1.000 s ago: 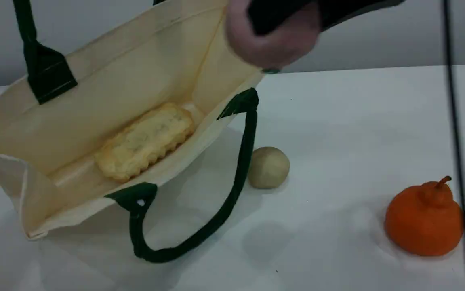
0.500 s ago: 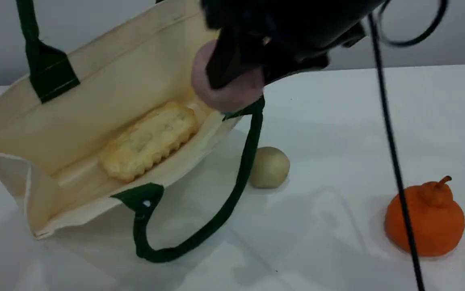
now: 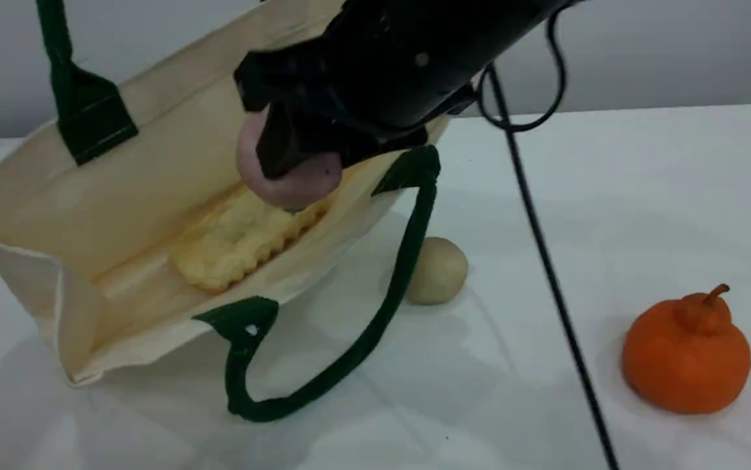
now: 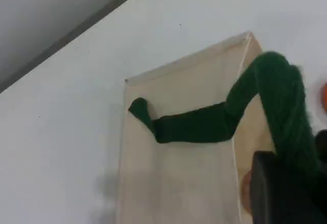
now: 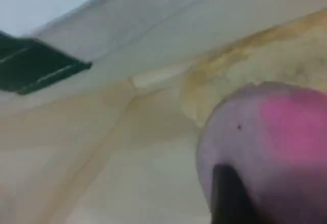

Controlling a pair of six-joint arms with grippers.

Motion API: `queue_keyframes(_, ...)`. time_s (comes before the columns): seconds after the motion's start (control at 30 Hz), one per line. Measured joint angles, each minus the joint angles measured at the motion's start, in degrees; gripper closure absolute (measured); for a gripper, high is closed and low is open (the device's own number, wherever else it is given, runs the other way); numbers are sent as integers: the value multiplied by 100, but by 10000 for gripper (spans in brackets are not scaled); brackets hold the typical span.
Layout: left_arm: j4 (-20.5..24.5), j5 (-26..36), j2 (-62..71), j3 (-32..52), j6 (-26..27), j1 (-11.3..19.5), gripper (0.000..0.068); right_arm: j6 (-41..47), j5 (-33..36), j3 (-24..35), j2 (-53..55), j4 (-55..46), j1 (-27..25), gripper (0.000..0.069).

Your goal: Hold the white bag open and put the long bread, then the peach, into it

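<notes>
**Peach held over the open bag**

Scene view: at upper centre, the right gripper clasps the peach above the bread lying in the bag.
Left wrist view: at lower right, the left gripper is clenched on the handle.
Right wrist view: the peach fills the lower right.

A bare lab-like test setup: plain white table, blank grey wall.

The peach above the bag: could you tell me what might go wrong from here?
The peach, held by the right gripper, hangs above the bread; dropped there, it may dent it or roll out of the tilted bag. If the left gripper slips off the handle, the mouth could sag shut.
</notes>
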Motion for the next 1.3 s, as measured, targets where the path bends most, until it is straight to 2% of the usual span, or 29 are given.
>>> queue_keyframes(0.33,0,0,0,0,0,0,594,17,359,-795,645,98,0,340)
queue_keyframes(0.37,0,0,0,0,0,0,594,17,367,-830,645,103,0,321)
queue_keyframes(0.53,0,0,0,0,0,0,594,21,544,-867,628,176,-11,141)
queue_keyframes(0.63,0,0,0,0,0,0,594,21,763,-867,624,165,-11,91)
queue_keyframes(0.97,0,-1,0,0,0,0,594,21,969,-867,364,-23,-111,104)
queue_keyframes(1.3,17,-1,0,0,5,0,594,85,2346,-867,-528,-715,-793,104)
